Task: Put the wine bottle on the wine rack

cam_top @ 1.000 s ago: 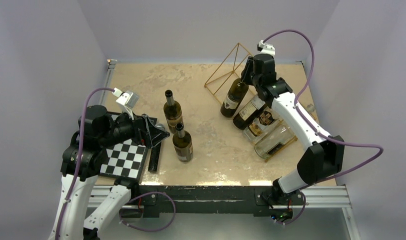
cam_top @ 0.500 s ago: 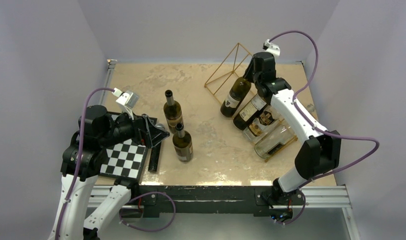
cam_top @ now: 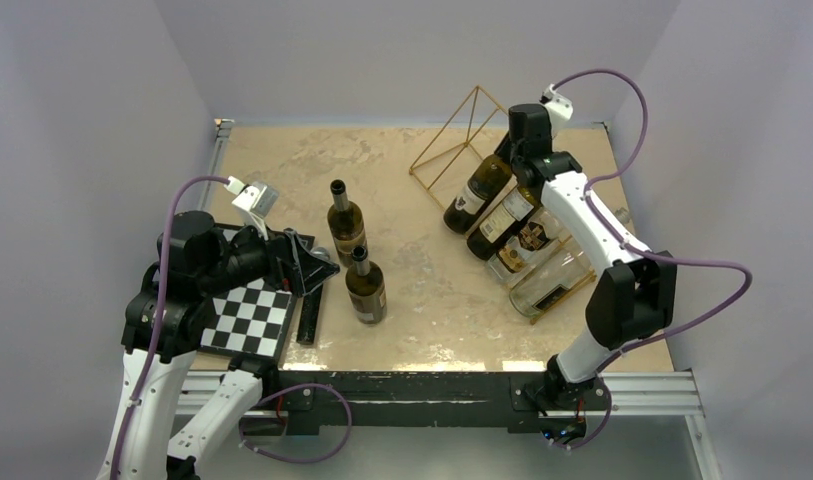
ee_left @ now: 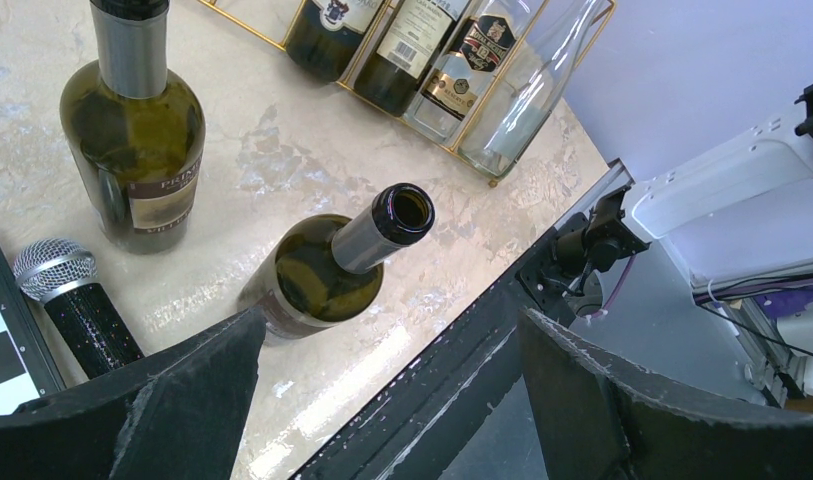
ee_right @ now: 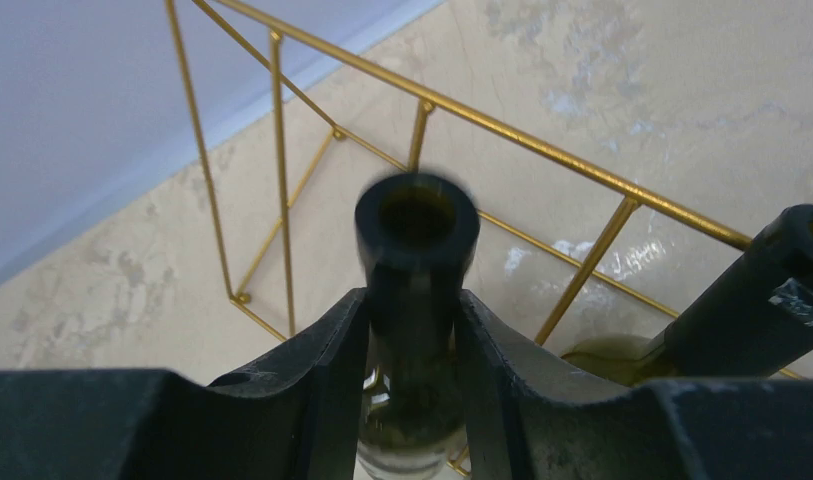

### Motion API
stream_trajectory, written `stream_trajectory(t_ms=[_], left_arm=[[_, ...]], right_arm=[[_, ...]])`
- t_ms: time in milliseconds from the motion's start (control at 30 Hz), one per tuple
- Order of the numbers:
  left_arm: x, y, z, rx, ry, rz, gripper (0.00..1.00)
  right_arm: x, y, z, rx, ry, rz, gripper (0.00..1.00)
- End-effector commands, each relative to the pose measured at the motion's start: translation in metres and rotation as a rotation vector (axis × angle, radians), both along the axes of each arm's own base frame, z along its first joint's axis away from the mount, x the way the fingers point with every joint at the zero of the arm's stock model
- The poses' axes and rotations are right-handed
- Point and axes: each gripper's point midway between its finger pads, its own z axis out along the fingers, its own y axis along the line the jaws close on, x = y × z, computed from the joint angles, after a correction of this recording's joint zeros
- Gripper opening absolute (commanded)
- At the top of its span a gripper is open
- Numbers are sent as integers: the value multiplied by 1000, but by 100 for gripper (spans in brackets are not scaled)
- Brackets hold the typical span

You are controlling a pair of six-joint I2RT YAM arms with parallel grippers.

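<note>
The wine rack [cam_top: 452,140] is a thin gold wire frame at the back right. My right gripper [cam_top: 512,152] is shut on the neck of a dark green wine bottle [cam_top: 475,193]. The bottle lies tilted on the rack's bars, left of three bottles lying there. In the right wrist view the fingers [ee_right: 327,350] clamp the bottle neck [ee_right: 417,235], its mouth facing the camera, with the rack's gold bars [ee_right: 542,135] behind. My left gripper [cam_top: 307,268] is open and empty over the near left; its jaws stand wide apart in the left wrist view [ee_left: 392,400].
Two green bottles stand upright mid-table [cam_top: 346,222] [cam_top: 365,285]. Two dark bottles [cam_top: 502,222] [cam_top: 527,240] and two clear bottles [cam_top: 552,280] lie on the rack. A chessboard [cam_top: 244,320] and a microphone [ee_left: 72,295] lie at the near left.
My right arm has swung right and back, carrying the held bottle's neck toward the neighbouring bottles so it lies more in line with them. The left arm has not moved.
</note>
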Motion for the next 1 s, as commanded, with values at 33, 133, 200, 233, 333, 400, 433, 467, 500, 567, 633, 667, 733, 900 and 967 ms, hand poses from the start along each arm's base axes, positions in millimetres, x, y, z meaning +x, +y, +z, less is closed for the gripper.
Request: stream_trajectory(t_ms=[33, 133, 200, 233, 333, 400, 433, 467, 500, 567, 633, 667, 733, 900, 967], left_arm=[[0, -3, 6, -9, -39, -20, 99], [0, -2, 6, -8, -41, -15, 99], [0, -2, 5, -6, -40, -11, 99], [1, -1, 5, -5, -39, -9, 99], [1, -1, 5, -5, -40, -8, 99], [1, -1, 5, -4, -39, -7, 99], [1, -1, 5, -4, -40, -7, 99], [1, -1, 5, -4, -40, -7, 99], [1, -1, 5, -3, -37, -7, 99], [1, -1, 4, -3, -36, -7, 99], [1, -1, 5, -4, -39, -8, 99], [0, -1, 5, -5, -40, -10, 99], [-1, -2, 7, -9, -47, -17, 99], [-3, -2, 13, -16, -69, -24, 99], [-2, -2, 15, -13, -76, -17, 99]], right_arm=[[-5, -5, -30, 4, 130, -41, 41], [-4, -5, -33, 6, 132, -41, 44], [-2, -6, -36, 4, 147, -41, 48], [-2, -7, -37, 4, 154, -44, 49], [-3, -7, -38, 12, 160, -48, 50], [-4, -7, -36, 18, 150, -47, 51], [-5, -7, -33, 21, 144, -44, 51], [-6, -7, -30, 22, 137, -43, 52], [-6, -7, -26, 22, 127, -40, 53], [-7, -7, -14, 15, 102, -30, 57], [-10, -9, 4, 6, 65, -20, 63], [-12, -9, 12, -2, 50, -6, 68], [-17, -4, 33, -15, 12, 55, 78], [-44, 32, 82, -14, -53, 352, 98], [-64, 58, 92, 3, -69, 529, 99]])
